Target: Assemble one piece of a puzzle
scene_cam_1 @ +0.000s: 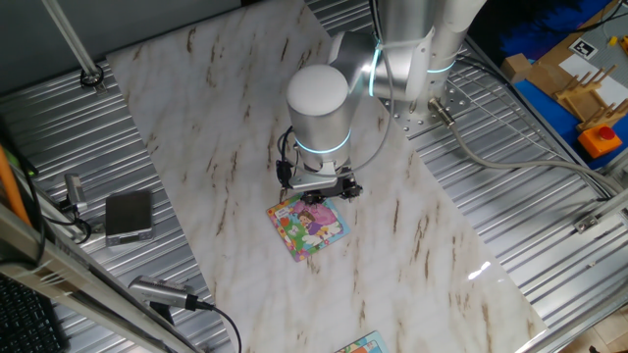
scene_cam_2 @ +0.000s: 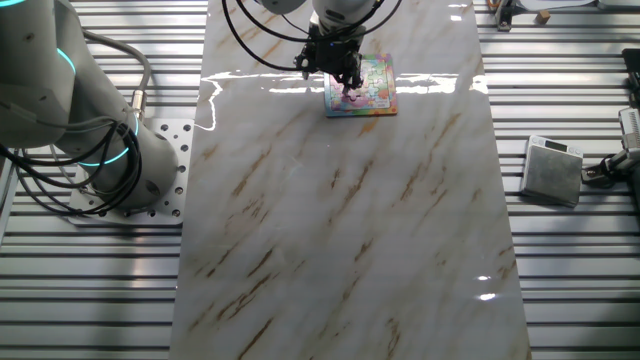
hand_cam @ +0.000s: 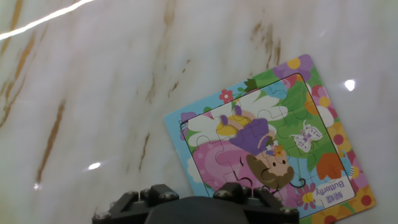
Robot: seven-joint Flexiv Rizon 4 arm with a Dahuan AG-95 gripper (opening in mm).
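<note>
The puzzle (scene_cam_1: pixel 309 227) is a small square cartoon board lying flat on the marble table, with pink figures in the middle and green, yellow and blue edges. It also shows in the other fixed view (scene_cam_2: pixel 365 88) and in the hand view (hand_cam: pixel 267 143). My gripper (scene_cam_1: pixel 318 198) points down over the board's edge nearest the arm, close above it (scene_cam_2: pixel 348 90). In the hand view only the gripper's black body (hand_cam: pixel 193 208) shows at the bottom edge, and it covers the board's near corner. The fingertips are hidden. I cannot make out the pink-purple piece as a separate thing.
A grey box (scene_cam_1: pixel 129 216) sits on the ribbed metal beside the marble slab, also in the other fixed view (scene_cam_2: pixel 553 170). A sliver of another board (scene_cam_1: pixel 358 345) lies at the slab's near edge. Wooden and orange items (scene_cam_1: pixel 589 98) stand at the far right. The arm's base (scene_cam_2: pixel 100 140) stands beside the slab.
</note>
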